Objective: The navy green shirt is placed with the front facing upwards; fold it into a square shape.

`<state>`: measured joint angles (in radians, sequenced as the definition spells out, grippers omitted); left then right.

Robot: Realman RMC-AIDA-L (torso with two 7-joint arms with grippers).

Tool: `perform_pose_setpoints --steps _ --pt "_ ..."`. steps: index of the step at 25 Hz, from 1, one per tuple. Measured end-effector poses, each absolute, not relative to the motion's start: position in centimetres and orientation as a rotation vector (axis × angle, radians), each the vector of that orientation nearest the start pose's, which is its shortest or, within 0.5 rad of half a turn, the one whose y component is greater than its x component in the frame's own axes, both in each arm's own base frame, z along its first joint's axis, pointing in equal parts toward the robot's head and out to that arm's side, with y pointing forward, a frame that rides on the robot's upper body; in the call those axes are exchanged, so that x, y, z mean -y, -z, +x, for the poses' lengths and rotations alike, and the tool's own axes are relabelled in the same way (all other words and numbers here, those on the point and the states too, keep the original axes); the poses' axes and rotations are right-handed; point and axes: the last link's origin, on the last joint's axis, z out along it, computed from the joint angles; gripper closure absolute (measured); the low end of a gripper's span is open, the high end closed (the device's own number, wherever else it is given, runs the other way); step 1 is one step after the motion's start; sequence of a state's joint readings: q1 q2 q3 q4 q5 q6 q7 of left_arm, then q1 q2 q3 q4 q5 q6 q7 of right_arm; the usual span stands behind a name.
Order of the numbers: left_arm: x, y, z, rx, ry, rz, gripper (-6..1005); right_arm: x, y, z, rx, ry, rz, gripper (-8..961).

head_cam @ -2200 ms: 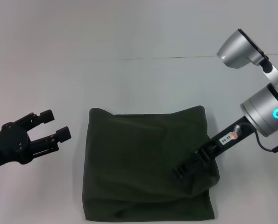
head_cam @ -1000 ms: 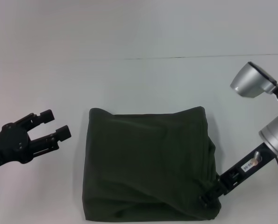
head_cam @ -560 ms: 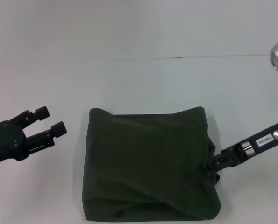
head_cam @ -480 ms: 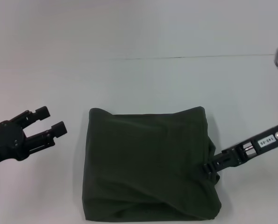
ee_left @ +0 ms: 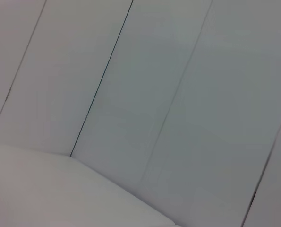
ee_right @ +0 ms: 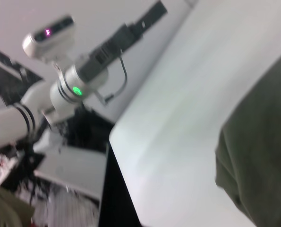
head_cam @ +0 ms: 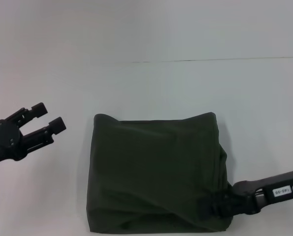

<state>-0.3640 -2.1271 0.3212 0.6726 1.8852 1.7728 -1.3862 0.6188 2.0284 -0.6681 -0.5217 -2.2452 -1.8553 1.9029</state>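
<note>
A: On the white table (head_cam: 151,83), mid-front — navy green shirt (head_cam: 156,172) lies folded to a rough square; near right corner bunched.

B: Grippers?

A: Right gripper (head_cam: 216,208) at that corner; can't tell if clamped. Left gripper (head_cam: 47,118) well apart to the left w/ fingers spread, holding nothing.

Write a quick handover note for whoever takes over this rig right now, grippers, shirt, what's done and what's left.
Left gripper: open, holding nothing, hovering over the table to the left of the shirt.
Right gripper: at the shirt's near right corner; grip unclear.
Navy green shirt: folded into a roughly square block in the middle of the table, lettering hidden.
Done: main folds.
Left: the near right corner looks bunched and may need smoothing, then pull the right arm clear.
</note>
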Motion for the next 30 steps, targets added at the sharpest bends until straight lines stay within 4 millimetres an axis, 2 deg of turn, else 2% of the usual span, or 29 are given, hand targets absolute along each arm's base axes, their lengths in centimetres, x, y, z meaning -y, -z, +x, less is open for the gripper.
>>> perform_pose_setpoints --steps 9,14,17,20,23,26,30 --pt "-28.1 -4.0 -29.8 0.792 1.137 -2.291 79 -28.8 3.9 25.4 -1.348 -0.901 -2.841 340" --pt "-28.2 -4.0 -29.7 0.791 1.139 -2.293 80 -29.3 6.8 24.6 -1.141 -0.905 -2.853 340" --pt "-28.3 -4.0 -29.7 0.842 1.146 -2.293 80 -30.0 7.6 24.1 -1.042 -0.893 -2.852 340" --pt "-29.2 -4.4 -29.7 1.021 1.147 -2.290 80 -30.7 6.5 23.9 -0.987 -0.967 -2.795 340" --pt "-30.5 -4.6 -29.3 1.256 1.082 -2.336 79 -31.4 4.0 24.6 -0.937 -1.078 -2.664 340" --pt "-31.7 -4.1 -28.6 1.467 0.941 -2.402 79 -31.4 1.4 26.3 -0.912 -1.139 -2.493 340" --pt "-33.2 -2.7 -27.5 1.717 0.657 -2.443 79 -30.4 -1.1 29.0 -0.910 -1.169 -2.306 340"
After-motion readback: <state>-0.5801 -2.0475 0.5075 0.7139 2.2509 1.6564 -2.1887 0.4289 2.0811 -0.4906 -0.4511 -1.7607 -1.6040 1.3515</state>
